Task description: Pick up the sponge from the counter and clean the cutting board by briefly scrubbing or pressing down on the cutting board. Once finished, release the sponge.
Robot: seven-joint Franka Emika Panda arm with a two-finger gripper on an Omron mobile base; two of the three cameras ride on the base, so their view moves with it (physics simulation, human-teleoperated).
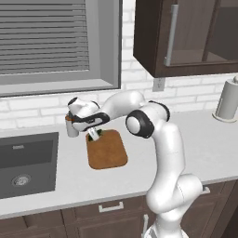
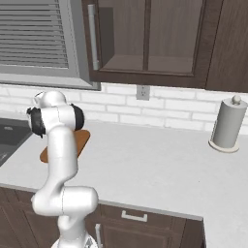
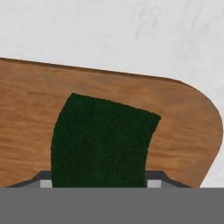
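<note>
The counter (image 1: 204,148) is the reference surface; it runs under a window and a wall cabinet (image 1: 186,37). The sink (image 1: 28,162) is sunk into it at the window end, and a paper towel roll (image 1: 228,100) stands at the far end, well apart from the work area.

The board (image 1: 107,149) lies flat on the counter just beside the sink. This puts it within the arm's reach and gives a firm base for pressing.

The arm (image 1: 162,153) folds forward and down over the board. In the right base view the arm (image 2: 60,145) covers most of the board (image 2: 82,138); only two brown edges show.

The gripper (image 1: 94,134) points down at the board's far end, next to a small cup-like object (image 1: 71,126) on the counter whose form is hard to make out.

The sponge (image 3: 103,140) is pinched between the fingers, which are closed on its sides. In the hand view it sits over the board (image 3: 183,118), near a rounded corner. The hold keeps its flat green face toward the wood, as scrubbing requires.

Whether the sponge touches the board cannot be determined. Its near end is cut off at the bottom of the hand view. In the left base view the sponge is too small to distinguish under the hand.
</note>
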